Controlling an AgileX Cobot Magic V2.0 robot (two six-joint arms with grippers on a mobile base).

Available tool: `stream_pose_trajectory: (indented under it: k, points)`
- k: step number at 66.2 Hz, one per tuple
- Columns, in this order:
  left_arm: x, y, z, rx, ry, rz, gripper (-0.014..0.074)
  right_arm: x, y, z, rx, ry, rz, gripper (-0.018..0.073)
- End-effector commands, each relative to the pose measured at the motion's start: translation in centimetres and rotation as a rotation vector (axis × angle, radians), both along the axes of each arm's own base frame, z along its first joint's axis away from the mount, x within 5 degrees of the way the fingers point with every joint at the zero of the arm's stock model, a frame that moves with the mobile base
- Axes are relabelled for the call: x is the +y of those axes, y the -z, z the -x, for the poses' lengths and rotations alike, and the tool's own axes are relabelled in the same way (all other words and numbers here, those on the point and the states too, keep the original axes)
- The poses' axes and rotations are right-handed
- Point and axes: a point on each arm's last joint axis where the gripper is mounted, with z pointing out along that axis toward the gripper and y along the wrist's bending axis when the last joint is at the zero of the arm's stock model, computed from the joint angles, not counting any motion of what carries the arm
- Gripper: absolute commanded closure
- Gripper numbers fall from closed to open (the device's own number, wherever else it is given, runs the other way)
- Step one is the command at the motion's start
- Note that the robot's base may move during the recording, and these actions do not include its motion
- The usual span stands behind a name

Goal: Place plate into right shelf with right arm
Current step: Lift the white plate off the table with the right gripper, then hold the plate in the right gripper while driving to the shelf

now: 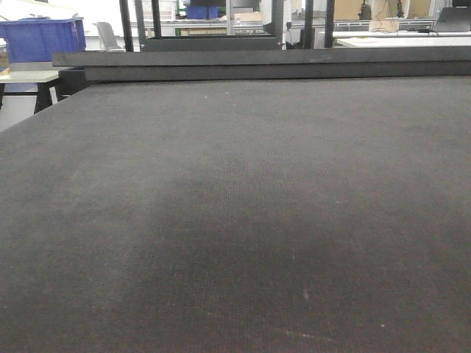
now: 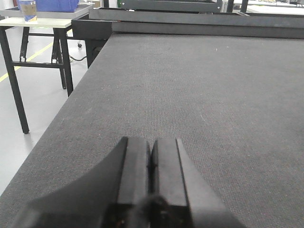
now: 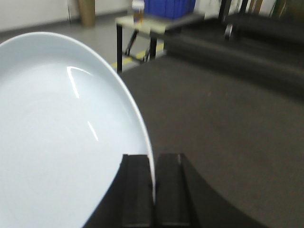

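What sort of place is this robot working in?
Probably a lab or workshop: a big dark worktable, a blue plastic bin on a side table, and a yellow line on the floor.

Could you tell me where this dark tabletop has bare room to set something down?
The tabletop is bare from the left gripper to the black rails at its far edge. Crowded: the right gripper pinching the plate, and the side table beyond its left edge, holding a blue bin.

Dark, textured table point(image 1: 235, 220); beyond its left edge stood a light side table point(image 2: 52, 21) on black legs, bearing a blue bin point(image 2: 57, 4) and a jar point(image 2: 27, 9).
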Motion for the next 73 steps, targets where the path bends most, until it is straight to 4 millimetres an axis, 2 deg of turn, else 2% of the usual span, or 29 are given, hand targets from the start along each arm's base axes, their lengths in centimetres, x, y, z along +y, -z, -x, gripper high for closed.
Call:
stream_pose_trajectory:
  k: [1, 12, 26, 36, 73]
  points:
    - [0.0, -0.5, 0.0, -0.082, 0.002, 0.015, 0.0643, -1.4, -1.3, 2.2, -0.135, 0.034, -0.103, 0.0489]
    - [0.0, -0.5, 0.0, -0.082, 0.002, 0.015, 0.0643, -3.4, 0.0, 5.7, -0.255, 0.055, -0.203, 0.0489]
    - [0.0, -0.5, 0.0, -0.082, 0.002, 0.015, 0.0643, -4.8, 1.9, 7.9, -0.382, 0.089, -0.286, 0.0489]
    - [0.0, -0.5, 0.0, -0.082, 0.002, 0.015, 0.0643, -5.1, 2.7, 7.6, -0.427, 0.126, -0.325, 0.0489]
    - [0.0, -0.5, 0.0, -0.082, 0.002, 0.015, 0.0643, -5.3, 2.9, 7.4, -0.457, 0.150, -0.350, 0.0490]
